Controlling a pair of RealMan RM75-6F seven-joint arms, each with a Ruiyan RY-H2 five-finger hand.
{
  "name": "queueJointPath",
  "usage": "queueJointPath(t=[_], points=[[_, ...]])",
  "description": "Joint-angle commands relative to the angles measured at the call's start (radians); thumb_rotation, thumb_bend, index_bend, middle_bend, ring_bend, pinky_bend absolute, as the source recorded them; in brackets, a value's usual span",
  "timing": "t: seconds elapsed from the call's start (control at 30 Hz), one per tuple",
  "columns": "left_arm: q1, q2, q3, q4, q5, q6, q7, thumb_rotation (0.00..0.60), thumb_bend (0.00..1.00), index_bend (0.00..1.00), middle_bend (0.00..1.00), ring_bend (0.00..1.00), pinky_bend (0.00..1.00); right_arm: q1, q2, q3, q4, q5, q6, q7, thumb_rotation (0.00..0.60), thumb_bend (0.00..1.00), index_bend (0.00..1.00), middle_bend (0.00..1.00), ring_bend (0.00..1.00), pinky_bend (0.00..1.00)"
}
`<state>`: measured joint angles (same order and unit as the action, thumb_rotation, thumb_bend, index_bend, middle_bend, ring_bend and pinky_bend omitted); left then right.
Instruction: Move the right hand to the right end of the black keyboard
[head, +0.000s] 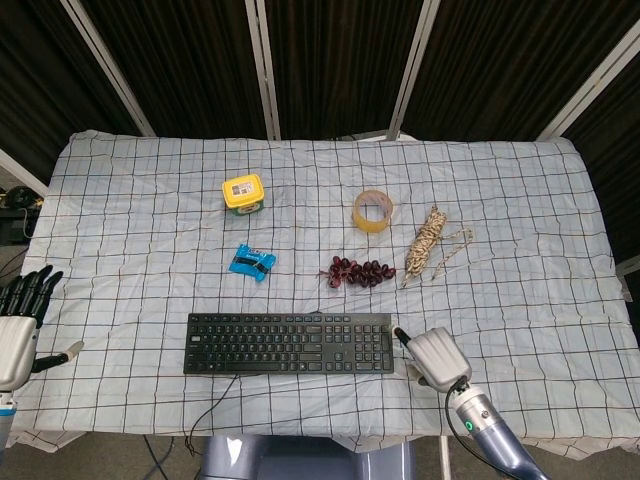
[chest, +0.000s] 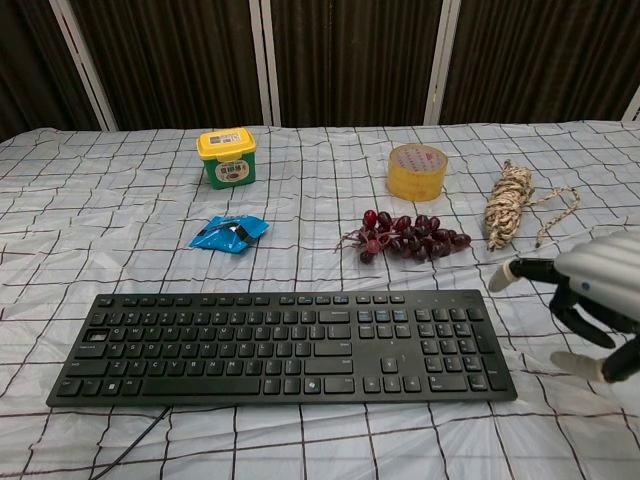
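- The right hand (chest: 590, 305) sits just off the right end of the black keyboard (chest: 285, 343), apart from it, fingers spread and curved downward with nothing in them; one pale fingertip (chest: 500, 277) points toward the keyboard's far right corner.
- In the head view the same right hand (head: 437, 360) lies beside the keyboard's (head: 288, 343) right edge near the front of the bench (head: 520, 300).
- The keyboard lies flat on the checked cloth, its long axis running left to right along the bench's front edge, number pad at the right end, cable trailing off the front left.
- The left hand (head: 20, 322) hovers over the far left edge of the bench, fingers extended and apart, holding nothing.
- Behind the keyboard: a bunch of dark grapes (chest: 405, 238), a blue packet (chest: 229, 232), a yellow-lidded green tub (chest: 227, 158), a roll of tape (chest: 417, 171) and a bundle of twine (chest: 510, 205).
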<state>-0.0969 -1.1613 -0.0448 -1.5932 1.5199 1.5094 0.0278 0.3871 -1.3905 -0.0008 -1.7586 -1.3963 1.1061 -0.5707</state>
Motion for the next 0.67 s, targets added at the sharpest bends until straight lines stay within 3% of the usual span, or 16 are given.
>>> queueJointPath(t=[0.03, 0.1, 0.17, 0.27, 0.37, 0.5, 0.67], points=[[0.0, 0.0, 0.001, 0.0, 0.0, -0.002, 0.0, 0.6, 0.03, 0.0, 0.0, 0.0, 0.0, -0.009, 0.036, 0.011, -0.015, -0.019, 0.035, 0.015, 0.6, 0.32, 0.18, 0.51, 0.47, 0.5], [-0.001, 0.001, 0.001, -0.002, 0.002, -0.001, 0.0, 0.6, 0.03, 0.0, 0.0, 0.0, 0.0, -0.024, 0.075, 0.014, -0.023, -0.028, 0.067, 0.038, 0.6, 0.3, 0.16, 0.37, 0.33, 0.47], [0.0, 0.001, 0.001, -0.002, 0.003, 0.002, 0.0, 0.6, 0.03, 0.0, 0.0, 0.0, 0.0, -0.04, 0.108, 0.011, -0.029, -0.044, 0.096, 0.076, 0.6, 0.28, 0.13, 0.23, 0.17, 0.34], [0.001, 0.0, 0.002, -0.001, 0.005, 0.003, 0.003, 0.6, 0.03, 0.0, 0.0, 0.0, 0.0, -0.074, 0.157, -0.001, -0.035, -0.085, 0.154, 0.17, 0.6, 0.25, 0.07, 0.07, 0.02, 0.16], [0.001, -0.001, 0.005, -0.001, 0.011, 0.004, 0.013, 0.6, 0.03, 0.0, 0.0, 0.0, 0.0, -0.123, 0.206, -0.035, -0.004, -0.18, 0.246, 0.3, 0.6, 0.21, 0.02, 0.0, 0.0, 0.07], [0.002, -0.002, 0.011, 0.0, 0.021, 0.006, 0.028, 0.6, 0.03, 0.0, 0.0, 0.0, 0.0, -0.189, 0.241, -0.062, 0.069, -0.251, 0.364, 0.331, 0.6, 0.06, 0.0, 0.0, 0.0, 0.0], [0.003, 0.005, 0.018, -0.006, 0.024, 0.002, 0.04, 0.6, 0.03, 0.0, 0.0, 0.0, 0.0, -0.243, 0.227, -0.026, 0.12, -0.237, 0.471, 0.378, 0.6, 0.01, 0.0, 0.0, 0.0, 0.0]])
